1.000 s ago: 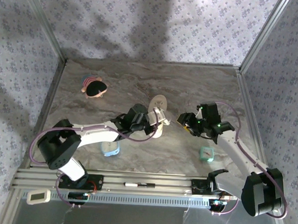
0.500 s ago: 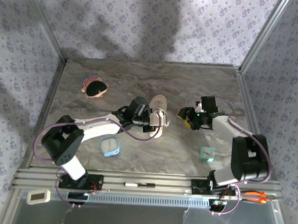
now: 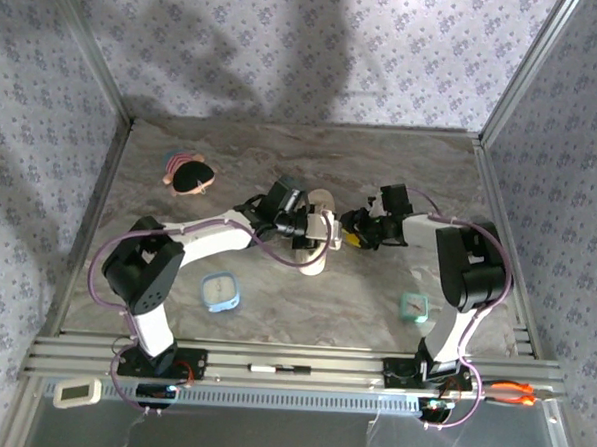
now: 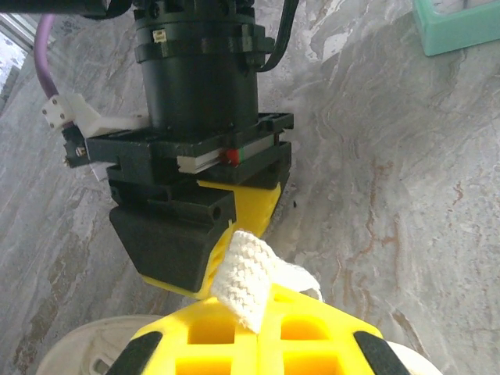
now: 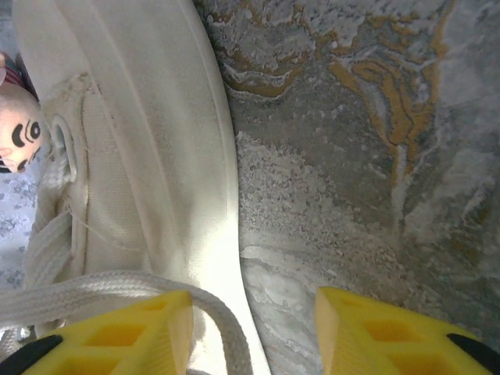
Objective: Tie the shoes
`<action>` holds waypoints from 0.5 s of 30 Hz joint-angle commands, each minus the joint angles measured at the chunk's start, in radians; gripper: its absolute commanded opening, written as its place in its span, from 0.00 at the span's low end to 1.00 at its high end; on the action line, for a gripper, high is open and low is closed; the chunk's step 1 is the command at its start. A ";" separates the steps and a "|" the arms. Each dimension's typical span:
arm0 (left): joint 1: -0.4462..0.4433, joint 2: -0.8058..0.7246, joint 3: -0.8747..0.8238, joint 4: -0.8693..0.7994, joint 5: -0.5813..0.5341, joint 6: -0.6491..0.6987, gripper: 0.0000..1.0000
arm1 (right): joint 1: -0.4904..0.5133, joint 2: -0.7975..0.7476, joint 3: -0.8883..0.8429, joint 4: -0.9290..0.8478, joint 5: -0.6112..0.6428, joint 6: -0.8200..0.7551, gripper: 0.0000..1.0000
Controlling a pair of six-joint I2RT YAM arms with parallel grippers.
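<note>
Top external view: the shoe (image 3: 316,252) lies mid-counter, with both claws meeting at it; the dark pink-trimmed object (image 3: 189,173) sits well apart toward the far left of the counter (image 3: 282,153).

Progress, as judged: early; no bow or finished knot shows in any view; the lace (image 4: 246,277) is loose, one end lifted, another length draped across the side of the shoe in the right wrist view; crossing, looping and cinching all look left to do.

Left claw (image 3: 312,229): in the left wrist view its yellow fingers are pressed together on a folded bit of flat woven lace, which stands up from the pinch; the shoe's pale sole shows just beneath.

Right claw (image 3: 352,229): in the right wrist view its yellow fingers stand apart, nothing clamped; the lace runs over the shoe's side to the left finger, the sole's edge and bare marbled counter lying in the gap; whether the finger touches the lace I cannot tell.

Pose: left arm reaches forward from its base and sweeps right, forearm low, claw over the shoe; right arm is folded tight, elbow out to the right, forearm pointing left, claw low and facing the left claw, just beside it.
</note>
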 commanded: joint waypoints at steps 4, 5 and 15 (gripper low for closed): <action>0.005 0.075 0.044 0.132 0.039 0.019 0.00 | -0.004 -0.001 0.029 0.005 -0.036 -0.005 0.18; 0.006 0.085 0.053 0.135 0.044 0.020 0.00 | -0.004 -0.004 0.028 0.002 -0.035 -0.007 0.15; 0.010 0.116 0.098 0.160 0.056 0.030 0.00 | -0.009 -0.038 0.033 -0.009 -0.037 -0.019 0.00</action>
